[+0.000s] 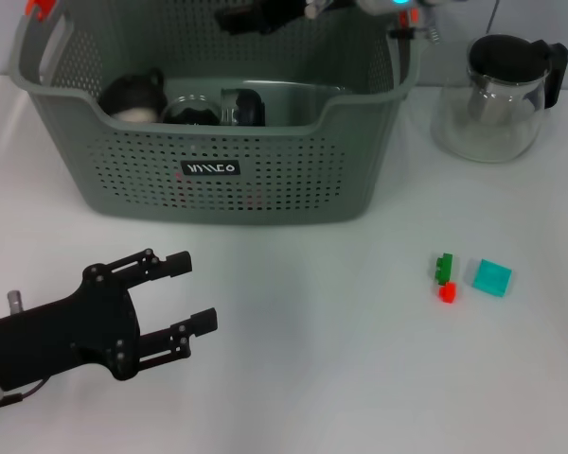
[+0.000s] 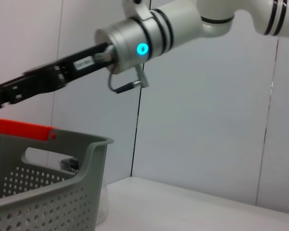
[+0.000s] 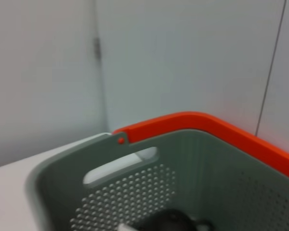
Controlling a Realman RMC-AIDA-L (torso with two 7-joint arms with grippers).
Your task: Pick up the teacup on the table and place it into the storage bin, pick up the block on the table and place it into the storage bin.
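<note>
White table (image 1: 293,378) carries grey-green perforated plastic storage bin (image 1: 227,184); right of the bin, glass teapot with black lid (image 1: 497,95). Nearer than the teapot: green-and-red block (image 1: 444,276), teal cube (image 1: 491,277) beside it.

Your left gripper (image 1: 189,295) sits low at the near left of the head view, its black wrist level and its two fingers spread wide apart, pointing forward and to the right. Your right gripper (image 1: 229,19) reaches in from the top edge, right of centre, arm extended leftward up high; its fingers cannot be judged.
</note>
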